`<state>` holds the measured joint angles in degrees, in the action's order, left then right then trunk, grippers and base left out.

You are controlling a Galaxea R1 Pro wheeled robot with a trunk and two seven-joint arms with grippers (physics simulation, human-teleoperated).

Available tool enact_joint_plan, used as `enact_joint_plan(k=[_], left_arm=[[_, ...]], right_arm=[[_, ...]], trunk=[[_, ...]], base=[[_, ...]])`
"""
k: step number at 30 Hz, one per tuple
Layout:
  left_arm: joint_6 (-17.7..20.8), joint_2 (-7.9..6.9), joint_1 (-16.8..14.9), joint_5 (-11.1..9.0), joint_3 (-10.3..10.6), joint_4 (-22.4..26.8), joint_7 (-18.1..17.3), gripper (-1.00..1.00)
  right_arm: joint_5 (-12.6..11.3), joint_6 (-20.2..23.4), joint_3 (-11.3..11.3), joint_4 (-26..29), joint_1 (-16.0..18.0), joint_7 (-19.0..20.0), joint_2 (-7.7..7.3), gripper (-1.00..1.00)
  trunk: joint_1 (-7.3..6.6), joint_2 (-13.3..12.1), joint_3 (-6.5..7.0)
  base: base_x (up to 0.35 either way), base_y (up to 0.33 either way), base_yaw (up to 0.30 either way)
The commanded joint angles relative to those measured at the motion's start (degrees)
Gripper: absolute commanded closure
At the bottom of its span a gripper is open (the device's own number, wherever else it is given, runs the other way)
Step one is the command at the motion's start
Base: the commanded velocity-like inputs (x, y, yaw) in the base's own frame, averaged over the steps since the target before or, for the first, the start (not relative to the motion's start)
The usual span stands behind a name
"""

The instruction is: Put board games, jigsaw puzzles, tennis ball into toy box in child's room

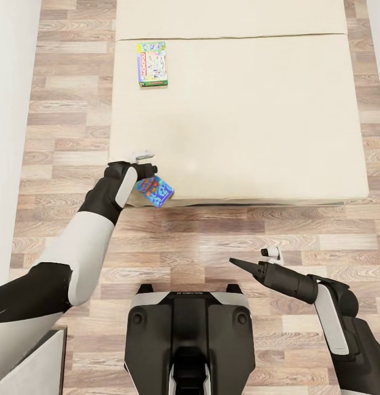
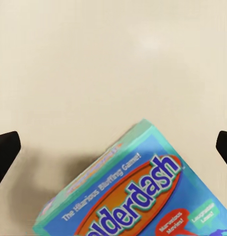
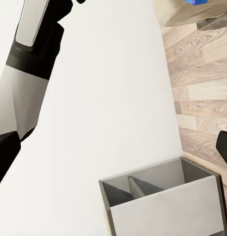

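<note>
The left claw [image 1: 148,175] is open around the tilted blue board game [image 1: 154,190] at the bed [image 1: 255,120] corner, the second game [image 1: 152,63] lying well beyond it, while the right claw [image 1: 237,264] idles, fingers together.

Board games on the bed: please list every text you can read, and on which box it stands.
Blue board game at the left gripper: "The Hilarious Bluffing Game!"
Same box: "...lderdash", the first letters cut off.
Same box, small badges: "Marvelous Movies!" and "Laughable Laws!".
Green board game farther up the bed: too small to read.
</note>
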<state>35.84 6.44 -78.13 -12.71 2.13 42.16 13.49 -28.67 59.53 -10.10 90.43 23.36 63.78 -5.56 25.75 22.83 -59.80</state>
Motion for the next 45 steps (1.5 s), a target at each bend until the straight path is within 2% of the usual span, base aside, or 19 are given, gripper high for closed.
enact_joint_plan(k=[1,6,10,12,13,16,17,20,23,24,26,27,31,32,36,37,42,43,45], left_arm=[[0.4,-0.64,0.0,-0.7,0.2,0.3,0.5,-1.0],[2.5,-2.7,0.0,-0.8,-0.4,1.9,0.4,-1.0],[5.7,-5.4,0.1,-1.0,-3.6,4.4,0.1,-1.0],[7.3,-6.45,0.1,-1.3,-5.8,5.5,0.0,-1.0],[9.3,-7.42,0.2,-1.7,-8.4,6.4,-0.1,-1.0],[13.1,-8.95,0.3,-2.5,-12.6,7.8,-0.8,-1.0],[15.8,-10.3,0.5,-2.9,-15.5,8.6,-2.0,-1.0],[19.2,-13.15,0.7,-3.4,-19.4,9.4,-5.3,-1.0],[21.7,-16.8,1.1,-4.0,-22.5,9.9,-10.9,-1.0],[22.7,-19.48,1.9,-4.6,-24.1,9.9,-15.7,-1.0],[23.4,-22.17,3.2,-5.4,-25.2,9.8,-21.0,-1.0],[23.9,-24.74,5.0,-6.0,-26.0,9.6,-26.5,-1.0],[24.2,-28.9,9.8,-7.1,-26.8,9.3,-37.1,-1.0],[24.2,-30.87,13.8,-7.5,-27.3,9.1,-44.1,-1.0],[24.2,-32.12,19.5,-7.8,-28.1,9.0,-51.7,-1.0],[24.2,-32.4,22.1,-7.8,-28.6,9.0,-54.8,-1.0],[24.2,-32.68,28.0,-7.9,-29.8,9.0,-61.8,-1.0],[24.2,-32.64,30.6,-7.8,-30.0,9.0,-64.4,-1.0],[24.1,-32.56,33.2,-7.7,-30.2,9.0,-66.6,-1.0]], right_arm=[[0.1,0.2,-0.1,0.0,0.0,0.2,-0.03,-1.0],[0.1,0.3,-0.2,0.0,0.0,0.3,-0.1,-1.0],[0.1,0.1,-0.3,-0.1,0.0,0.3,-0.25,-1.0],[0.1,0.0,-0.3,-0.1,0.0,0.3,-0.29,-1.0],[0.1,-0.1,-0.3,-0.1,0.0,0.3,-0.35,-1.0],[0.2,-0.2,-0.5,-0.1,0.0,0.3,-0.49,-1.0],[0.2,-0.2,-0.5,-0.1,0.0,0.3,-0.59,-1.0],[0.3,-0.3,-0.9,-0.1,0.0,0.3,-0.66,-1.0],[0.4,-0.3,-1.4,-0.1,0.0,0.3,-0.67,-1.0],[0.4,-0.4,-1.8,-0.2,0.0,0.3,-0.66,-1.0],[0.4,-0.4,-2.0,-0.2,-0.1,0.3,-0.67,-1.0],[0.4,-0.4,-2.2,-0.2,-0.3,0.3,-0.69,-1.0],[0.6,-0.5,-2.9,-0.2,-0.5,0.3,-0.73,-1.0],[0.6,-0.5,-3.9,-0.2,-0.7,0.4,-0.72,-1.0],[0.7,-0.5,-5.0,-0.2,-0.7,0.5,-0.75,-1.0],[0.8,-0.5,-5.5,-0.4,-0.7,0.5,-0.76,-1.0],[0.9,-0.5,-6.5,-0.7,-0.8,0.5,-0.76,-1.0],[0.9,-0.5,-6.6,-0.8,-0.8,0.3,-0.76,-1.0],[1.0,-0.5,-6.8,-0.9,-0.8,0.0,-0.77,-1.0]], trunk=[[0.04,0.1,-0.06],[0.04,0.1,-0.06],[0.04,0.1,-0.06],[0.04,0.1,-0.06],[0.04,0.1,-0.06],[0.04,0.1,-0.06],[0.04,0.1,-0.06],[0.04,0.1,-0.06],[0.04,0.1,-0.06],[0.04,0.1,-0.06],[0.04,0.1,-0.06],[0.04,0.1,-0.06],[0.04,0.1,-0.06],[0.04,0.1,-0.06],[0.04,0.1,-0.06],[0.04,0.1,-0.06],[0.04,0.1,-0.06],[0.04,0.1,-0.06],[0.04,0.1,-0.06]], base=[[0.0,0.0,0.0],[0.0,0.0,0.0],[0.0,0.0,0.0],[0.0,0.0,0.0],[0.0,0.0,0.0],[0.0,0.0,0.0],[0.0,0.0,0.0],[0.0,0.0,0.0],[0.0,0.0,0.0],[0.0,0.0,0.0],[0.0,0.0,0.0],[0.0,0.0,0.0],[0.0,0.0,0.0],[0.0,0.0,0.0],[0.0,0.0,0.0],[0.0,0.0,0.0],[0.0,0.0,0.0],[0.0,0.0,0.0],[0.0,0.0,0.0]])
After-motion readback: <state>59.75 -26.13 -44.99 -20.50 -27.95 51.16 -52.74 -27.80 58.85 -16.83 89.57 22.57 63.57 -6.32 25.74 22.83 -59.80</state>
